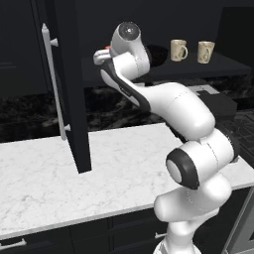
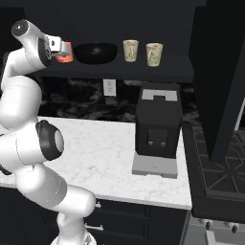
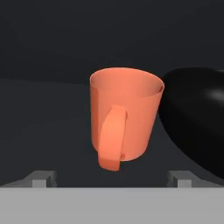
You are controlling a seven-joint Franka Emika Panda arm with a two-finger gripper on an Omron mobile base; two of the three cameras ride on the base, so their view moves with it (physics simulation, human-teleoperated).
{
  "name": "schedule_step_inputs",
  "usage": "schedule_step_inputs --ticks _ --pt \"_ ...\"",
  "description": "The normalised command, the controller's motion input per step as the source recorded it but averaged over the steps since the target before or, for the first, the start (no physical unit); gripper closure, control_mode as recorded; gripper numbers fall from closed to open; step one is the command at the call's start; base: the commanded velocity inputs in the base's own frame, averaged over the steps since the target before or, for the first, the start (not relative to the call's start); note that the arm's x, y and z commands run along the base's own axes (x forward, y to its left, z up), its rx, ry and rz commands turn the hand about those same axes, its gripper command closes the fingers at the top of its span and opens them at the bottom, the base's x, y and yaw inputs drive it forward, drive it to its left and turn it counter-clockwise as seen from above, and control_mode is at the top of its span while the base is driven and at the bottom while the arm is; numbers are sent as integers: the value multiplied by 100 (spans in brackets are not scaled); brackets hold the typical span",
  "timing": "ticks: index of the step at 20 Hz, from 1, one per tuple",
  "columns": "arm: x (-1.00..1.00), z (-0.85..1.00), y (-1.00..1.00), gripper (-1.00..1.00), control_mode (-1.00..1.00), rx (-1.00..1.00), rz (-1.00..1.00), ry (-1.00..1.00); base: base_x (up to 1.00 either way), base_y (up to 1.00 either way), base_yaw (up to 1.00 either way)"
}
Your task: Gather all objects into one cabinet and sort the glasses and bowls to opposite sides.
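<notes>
Scene: a dark kitchen with a white marble counter (image 1: 59,168) and a black wall cabinet (image 2: 182,64) standing open above it.
Cabinet door: swung outward, tall and black, with a long silver bar handle (image 1: 53,82).
Orange cup (image 3: 124,116): upright on the cabinet shelf, its handle turned toward the hand camera; in the right base view it sits at the left end of the row.
Black bowl (image 2: 95,52): wide and glossy, just beside the cup on its right; whether the two touch I cannot tell.
Cream mugs (image 2: 130,50): two, further right along the same shelf, a little apart from the bowl.
Gripper (image 3: 113,178): level with the shelf, facing the cup, jaws spread wide and released, nothing between them.
Step in hand: probably the sorting stage, since all four pieces already share the cabinet.
Next move: the orange cup belongs with the mugs, so the hand would need to advance, clamp the cup, then carry it past the bowl.
Other item: a black coffee machine (image 2: 158,127) on the counter.
</notes>
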Motion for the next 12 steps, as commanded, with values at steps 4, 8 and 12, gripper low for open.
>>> schedule_step_inputs --ticks 4,8,12 --pt "29 -6 8 -100 -100 0 0 1 0 0 0" --pt "23 -2 6 -100 -100 0 -2 4 0 0 0" --pt "7 -4 4 -100 -100 0 -2 2 0 0 0"
